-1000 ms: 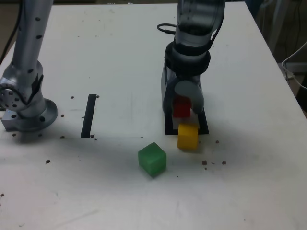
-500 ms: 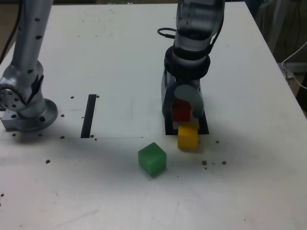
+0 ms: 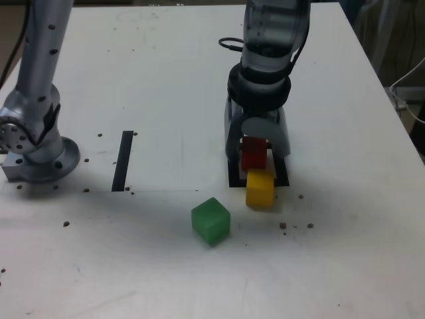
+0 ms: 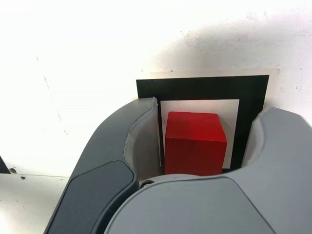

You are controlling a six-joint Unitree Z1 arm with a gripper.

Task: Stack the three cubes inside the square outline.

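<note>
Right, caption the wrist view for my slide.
Open gripper around the red cube, which sits inside the black square outline.

The red cube (image 4: 195,144) between the end effector's (image 4: 200,141) sides looks smooth — a bit shiny. The end effector looks like smooth, matt plastic.

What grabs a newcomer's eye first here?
Probably the red cube, sitting on the white centre of the black square outline between the open jaws of the gripper. Next, in the exterior view, the yellow cube at the outline's near edge, and the green cube outside it, nearer the camera and further to that view's left.
</note>
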